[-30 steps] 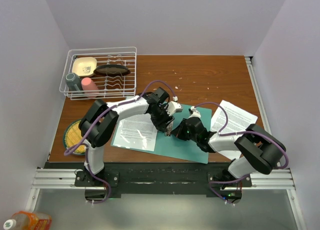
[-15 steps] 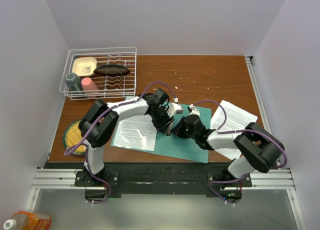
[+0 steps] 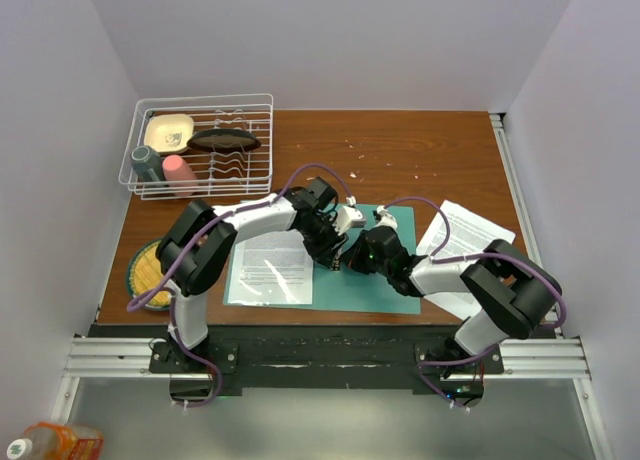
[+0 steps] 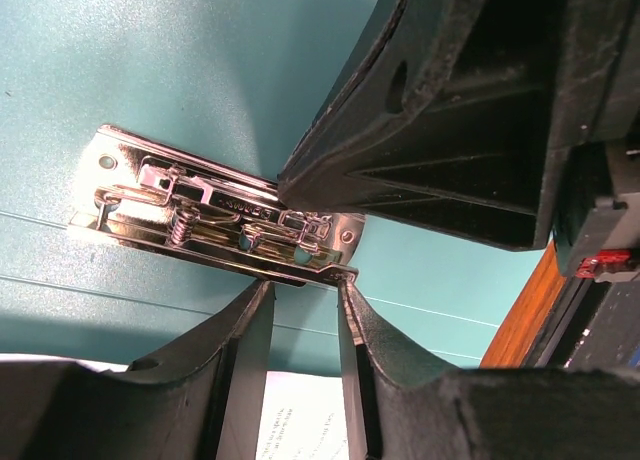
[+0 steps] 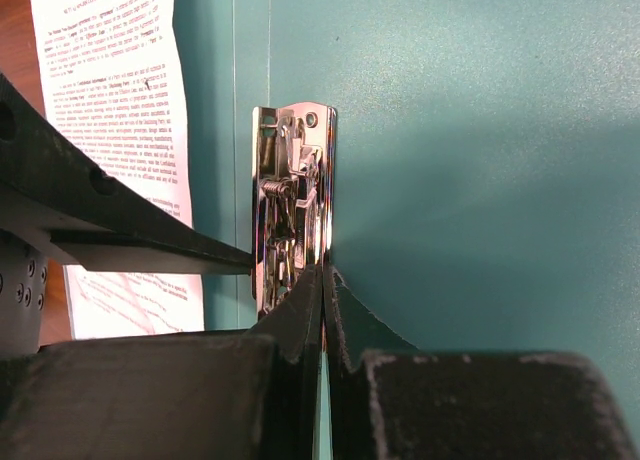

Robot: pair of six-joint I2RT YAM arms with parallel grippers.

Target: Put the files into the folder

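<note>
The teal folder (image 3: 385,285) lies open on the table. One printed file (image 3: 268,267) rests on its left half, and a second file (image 3: 472,242) lies on the table right of it. The metal clip (image 4: 215,215) sits at the spine and also shows in the right wrist view (image 5: 290,205). My left gripper (image 4: 300,290) is open, its tips at the clip's near edge with that edge between them. My right gripper (image 5: 322,278) is shut, its tips pressed against one end of the clip. In the top view both grippers, left (image 3: 333,252) and right (image 3: 352,258), meet over the spine.
A white wire dish rack (image 3: 200,145) with cups and dishes stands at the back left. A round woven mat (image 3: 150,270) lies at the left edge. Crumbs dot the brown table (image 3: 420,150) behind the folder.
The folder and the file on it have turned to lie squarer to the table edge. My right gripper has shifted slightly left and away along the spine. My left gripper has barely moved.
</note>
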